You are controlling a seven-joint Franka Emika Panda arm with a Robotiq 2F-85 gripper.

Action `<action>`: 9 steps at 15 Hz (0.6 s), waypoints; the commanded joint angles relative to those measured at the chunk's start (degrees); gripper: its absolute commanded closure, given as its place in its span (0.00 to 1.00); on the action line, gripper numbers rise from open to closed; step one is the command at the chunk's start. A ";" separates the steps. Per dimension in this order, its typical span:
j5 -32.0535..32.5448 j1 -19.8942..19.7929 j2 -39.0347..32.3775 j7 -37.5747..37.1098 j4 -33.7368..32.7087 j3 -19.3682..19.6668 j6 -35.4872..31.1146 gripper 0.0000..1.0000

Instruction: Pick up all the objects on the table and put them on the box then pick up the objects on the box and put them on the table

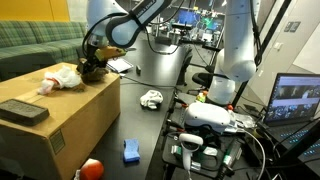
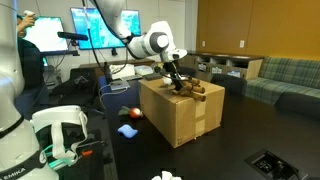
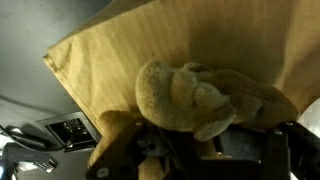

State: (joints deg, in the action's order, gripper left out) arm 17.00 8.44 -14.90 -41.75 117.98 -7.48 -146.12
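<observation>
One tan plush toy (image 3: 195, 100) on the one box (image 3: 105, 50), at the fingers (image 2: 177, 82); whether they grip it, unclear

I read the box (image 1: 70, 120) as matt tan cardboard; on top of it a plush toy (image 3: 190, 95) looks fuzzy cloth; beside the box the table (image 1: 150, 135) is smooth, faintly glossy black.

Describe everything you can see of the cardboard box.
The box is large, tan, plain-sided cardboard, standing closed and upright on the black table. Its flat top carries a dark flat device, a crumpled white item and a tan plush toy near one corner. The gripper sits right at the toy; whether it touches the box cannot be told.
</observation>
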 commanded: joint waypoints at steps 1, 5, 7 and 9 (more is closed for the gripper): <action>-2.93 2.21 1.18 4.21 -2.13 1.25 4.07 0.57; -2.44 3.67 4.56 4.72 -2.71 1.11 8.05 0.26; -2.04 4.03 6.05 5.25 -3.01 0.70 8.29 0.11; -0.83 4.66 6.81 5.66 -3.36 0.42 7.39 0.00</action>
State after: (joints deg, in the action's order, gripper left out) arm 15.47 12.19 -10.05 -38.19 115.65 -7.32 -139.51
